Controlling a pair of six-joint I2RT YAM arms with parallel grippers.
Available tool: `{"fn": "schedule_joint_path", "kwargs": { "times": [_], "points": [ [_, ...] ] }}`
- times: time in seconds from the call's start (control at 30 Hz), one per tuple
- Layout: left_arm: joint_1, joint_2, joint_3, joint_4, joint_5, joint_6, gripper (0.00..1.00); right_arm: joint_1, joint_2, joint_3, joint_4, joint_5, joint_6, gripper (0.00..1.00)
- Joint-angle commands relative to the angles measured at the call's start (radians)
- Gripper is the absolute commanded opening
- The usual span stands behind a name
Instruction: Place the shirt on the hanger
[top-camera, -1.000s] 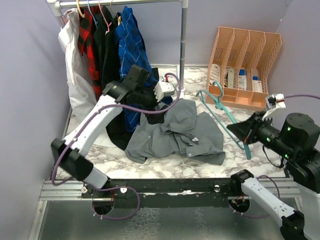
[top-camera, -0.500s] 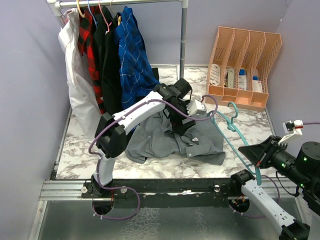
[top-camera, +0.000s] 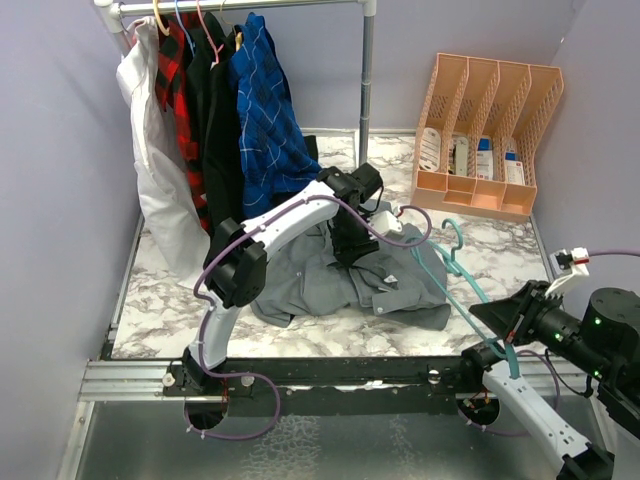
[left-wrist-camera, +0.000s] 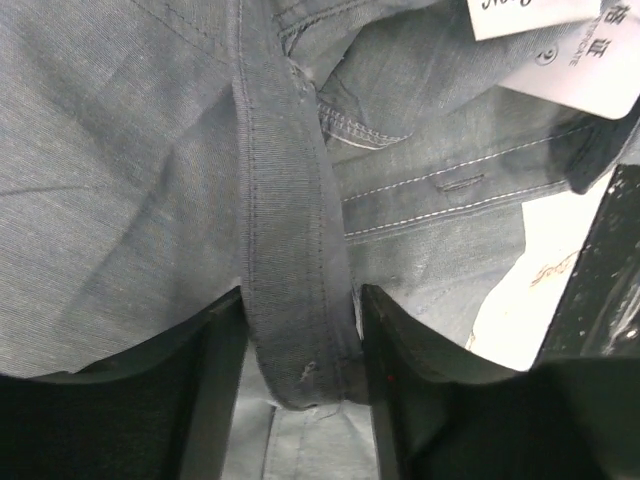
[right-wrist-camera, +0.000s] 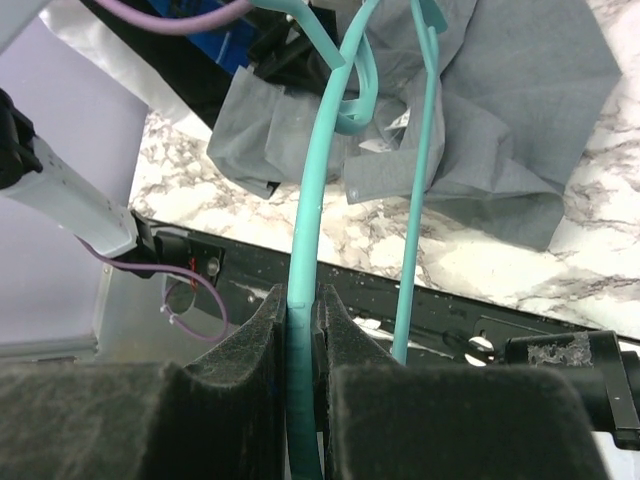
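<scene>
The grey shirt (top-camera: 310, 285) lies crumpled on the marble table, its white label (left-wrist-camera: 560, 50) near the collar. My left gripper (top-camera: 352, 240) is pressed down into the shirt's middle. In the left wrist view its fingers (left-wrist-camera: 300, 300) stand on both sides of a stitched grey band of the shirt (left-wrist-camera: 285, 250) and touch it on each side. The teal hanger (top-camera: 455, 270) slants from the shirt's right edge toward the near right. My right gripper (top-camera: 505, 325) is shut on one arm of the hanger (right-wrist-camera: 310, 200), with the hook pointing to the back.
A clothes rack at the back left carries a white garment, a red plaid shirt and a blue plaid shirt (top-camera: 265, 110); its steel pole (top-camera: 367, 90) stands just behind the left gripper. An orange desk organiser (top-camera: 490, 130) sits at the back right. A black rail (top-camera: 350, 370) runs along the near edge.
The left arm swung from beside the rack down onto the shirt, and its jaws narrowed around a fabric band. The right arm drew the hanger toward the near right edge.
</scene>
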Motion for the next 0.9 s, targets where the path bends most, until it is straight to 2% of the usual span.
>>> {"fn": "schedule_joint_path", "kwargs": {
  "times": [0.0,0.13,0.27,0.4,0.47,0.63,0.73,0.87],
  "points": [
    [-0.001,0.042,0.051,-0.056,-0.032,0.033,0.4,0.0,-0.032,-0.062,0.003,-0.088,-0.025,0.01],
    [-0.001,0.058,0.076,-0.078,-0.019,0.031,0.0,0.0,-0.035,-0.064,0.005,-0.149,-0.039,0.01],
    [-0.001,0.044,0.117,-0.072,0.004,-0.007,0.0,0.0,-0.02,0.008,0.005,-0.206,-0.063,0.01],
    [0.001,-0.014,0.136,0.022,-0.078,-0.148,0.0,0.0,-0.022,0.046,0.005,-0.229,-0.058,0.01],
    [0.002,-0.072,0.13,0.084,-0.138,-0.211,0.0,0.0,-0.034,0.022,0.008,-0.239,-0.051,0.01],
    [0.002,-0.176,0.119,0.144,-0.185,-0.303,0.0,0.0,-0.103,-0.083,0.086,-0.222,0.016,0.01],
    [0.002,-0.226,0.086,0.176,-0.251,-0.311,0.0,0.0,-0.144,-0.161,0.161,-0.222,0.068,0.01],
    [0.002,-0.264,0.036,0.19,-0.247,-0.309,0.0,-0.003,-0.188,-0.267,0.291,-0.21,0.116,0.01]
  ]
}}
